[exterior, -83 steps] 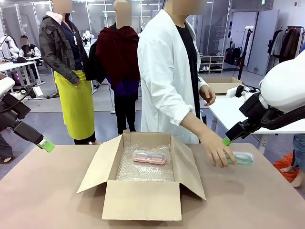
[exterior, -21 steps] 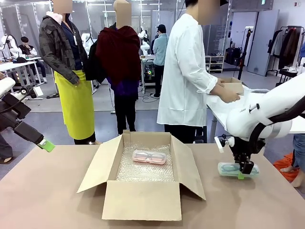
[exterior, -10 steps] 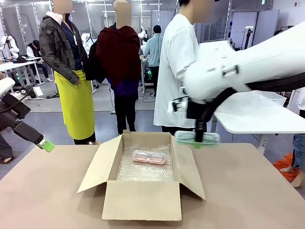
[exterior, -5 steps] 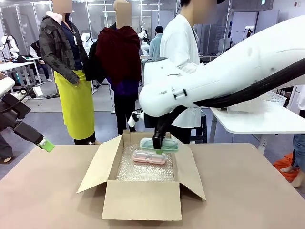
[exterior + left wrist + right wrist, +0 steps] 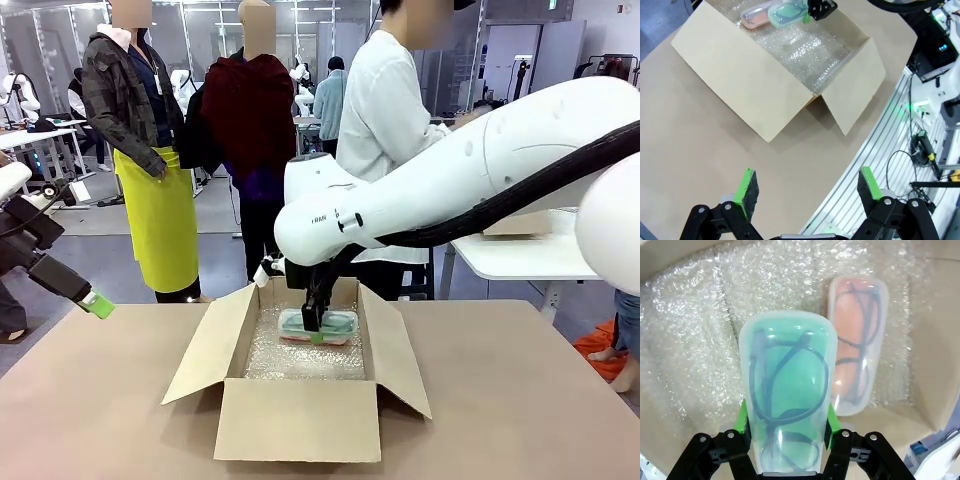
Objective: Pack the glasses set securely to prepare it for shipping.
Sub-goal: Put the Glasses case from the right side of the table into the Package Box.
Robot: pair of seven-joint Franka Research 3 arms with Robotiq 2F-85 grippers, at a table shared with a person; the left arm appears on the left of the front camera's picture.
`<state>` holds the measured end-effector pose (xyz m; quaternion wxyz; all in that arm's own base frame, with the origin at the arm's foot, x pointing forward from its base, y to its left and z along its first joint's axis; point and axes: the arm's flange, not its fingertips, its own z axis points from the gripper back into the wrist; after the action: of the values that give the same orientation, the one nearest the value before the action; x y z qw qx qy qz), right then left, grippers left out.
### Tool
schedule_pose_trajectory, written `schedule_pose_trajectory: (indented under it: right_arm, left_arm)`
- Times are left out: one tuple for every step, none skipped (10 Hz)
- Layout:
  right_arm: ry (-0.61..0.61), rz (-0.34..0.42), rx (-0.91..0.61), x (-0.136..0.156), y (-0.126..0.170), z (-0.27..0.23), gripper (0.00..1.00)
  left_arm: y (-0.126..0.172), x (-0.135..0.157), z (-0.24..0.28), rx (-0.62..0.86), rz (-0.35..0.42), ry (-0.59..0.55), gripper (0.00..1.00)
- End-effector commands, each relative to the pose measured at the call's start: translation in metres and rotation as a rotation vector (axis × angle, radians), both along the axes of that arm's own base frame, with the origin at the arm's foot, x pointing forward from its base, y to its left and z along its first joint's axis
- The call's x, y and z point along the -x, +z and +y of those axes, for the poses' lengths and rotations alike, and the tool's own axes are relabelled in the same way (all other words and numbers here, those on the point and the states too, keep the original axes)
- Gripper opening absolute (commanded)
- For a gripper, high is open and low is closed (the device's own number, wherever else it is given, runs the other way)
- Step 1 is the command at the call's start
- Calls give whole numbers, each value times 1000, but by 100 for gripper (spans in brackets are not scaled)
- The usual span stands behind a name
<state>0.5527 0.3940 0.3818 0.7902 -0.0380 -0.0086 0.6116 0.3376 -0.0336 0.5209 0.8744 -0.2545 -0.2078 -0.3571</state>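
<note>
Swinging in from the table's right side, the right gripper (image 5: 314, 331) is now down inside the open cardboard box (image 5: 300, 420) in the front view. Half a second ago it was still above the far rim. The mint green case (image 5: 338, 322) it carries sits low, close against the pink case (image 5: 292, 339) lying on the bubble wrap (image 5: 300, 362). Both halves of the set are now in the box, so I judge the placing step nearly done, with release and closing the flaps left. The left gripper (image 5: 97, 304) waits off at the table's left edge, unmoved.

From the left wrist, that gripper's fingers (image 5: 746, 186) stand spread wide over bare table, holding nothing. The box lies farther off, with both cases at its far end.

From the right wrist, the green pads (image 5: 742, 421) clamp the mint green case by its long sides near the middle. The pink case lies just beside it on the wrap. Whether the mint case touches the wrap yet, I cannot tell.
</note>
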Motion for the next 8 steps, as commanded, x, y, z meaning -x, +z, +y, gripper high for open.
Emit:
schedule_pose_trajectory:
  right_arm:
    - [-4,35,-14,0,-15,4,37]
    - [4,36,-18,-1,-24,5,37]
    - [19,61,-44,-2,-34,6,37]
    - [23,46,-58,-3,-40,5,37]
    - [22,65,-60,-4,-47,2,37]
    - [19,87,-66,-6,-52,-3,37]
    - [22,97,-62,-8,-55,-7,71]
    - [24,88,-69,-8,-54,-6,87]
  left_arm:
    - [0,0,2,27,-5,-24,100]
    - [0,0,2,27,-5,-24,100]
    - [0,0,2,27,-5,-24,100]
    - [0,0,2,27,-5,-24,100]
    - [0,0,2,27,-5,-24,100]
    - [0,0,2,27,-5,-24,100]
    - [0,0,2,27,-5,-24,100]
    - [0,0,2,27,-5,-24,100]
